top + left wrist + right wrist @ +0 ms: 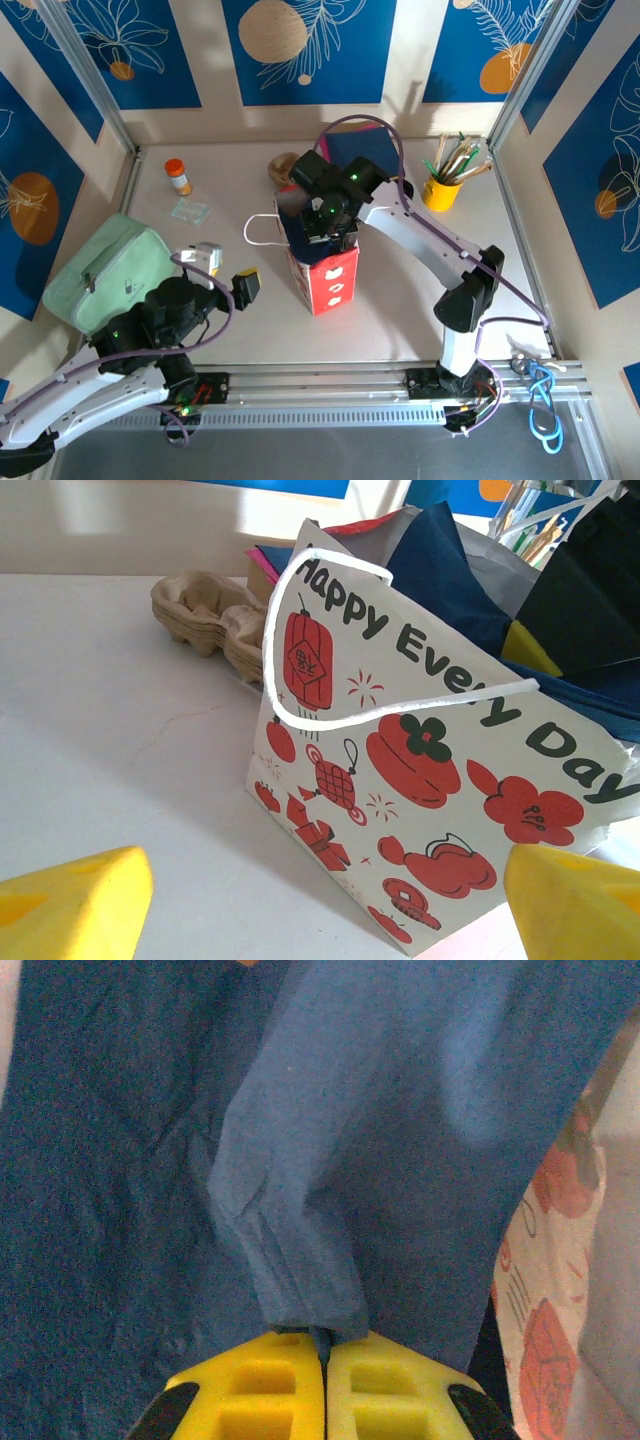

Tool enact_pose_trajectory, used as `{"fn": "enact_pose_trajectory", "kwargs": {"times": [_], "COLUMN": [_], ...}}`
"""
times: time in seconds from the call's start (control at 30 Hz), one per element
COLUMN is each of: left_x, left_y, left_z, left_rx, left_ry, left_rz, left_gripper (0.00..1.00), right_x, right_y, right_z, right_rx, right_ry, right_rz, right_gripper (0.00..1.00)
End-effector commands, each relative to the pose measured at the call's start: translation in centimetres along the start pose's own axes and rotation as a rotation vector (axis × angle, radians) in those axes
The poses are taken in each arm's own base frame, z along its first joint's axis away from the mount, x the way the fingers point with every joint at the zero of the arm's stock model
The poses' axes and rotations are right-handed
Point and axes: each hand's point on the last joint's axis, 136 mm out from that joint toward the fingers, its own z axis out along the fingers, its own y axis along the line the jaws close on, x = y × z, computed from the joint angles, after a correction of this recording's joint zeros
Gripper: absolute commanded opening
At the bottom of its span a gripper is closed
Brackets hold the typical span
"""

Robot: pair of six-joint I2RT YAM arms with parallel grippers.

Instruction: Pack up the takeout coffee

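Observation:
The takeout coffee is out of view. A white paper gift bag [328, 280] with red prints and "Happy Every Day" stands mid-table, also close in front of the left wrist camera [420, 780]. Blue cloth sticks out of its top [450, 570]. My right gripper [325, 215] hangs over the bag's mouth. Its yellow fingertips [323, 1345] are shut on a fold of that blue cloth. My left gripper [228, 268] stands open just left of the bag, high over the table, with nothing between its yellow fingers [75, 900].
A mint-green pouch [110, 270] lies at the left. An orange-capped bottle [178, 176] and a small clear packet [188, 211] sit behind it. A cardboard cup carrier [205, 610] lies behind the bag. A yellow cup of pencils [442, 190] stands at the back right.

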Motion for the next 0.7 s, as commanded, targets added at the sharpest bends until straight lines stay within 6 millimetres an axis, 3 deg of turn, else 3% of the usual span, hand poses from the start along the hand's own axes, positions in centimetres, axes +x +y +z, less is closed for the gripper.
{"fn": "enact_pose_trajectory", "kwargs": {"times": [0.0,0.17,0.3,0.67], "left_x": [0.0,0.1,0.2,0.3], "left_y": [0.4,0.5,0.5,0.5], "left_z": [0.0,0.0,0.1,0.1], "left_rx": [-0.013,-0.015,-0.017,-0.013], "left_ry": [-0.013,-0.012,-0.010,-0.006], "left_rz": [-0.014,-0.014,-0.013,-0.010], "left_gripper": [0.91,0.91,0.91,0.91], "right_x": [0.9,1.1,1.2,0.5], "right_y": [-1.3,-1.3,-0.7,0.3], "right_z": [0.3,1.1,1.1,-1.4], "right_rx": [0.105,0.145,0.122,0.040], "right_ry": [0.045,0.073,0.073,-0.004], "right_rz": [-0.029,-0.048,-0.057,-0.081], "right_gripper": [0.00,0.00,0.07,0.31]}}
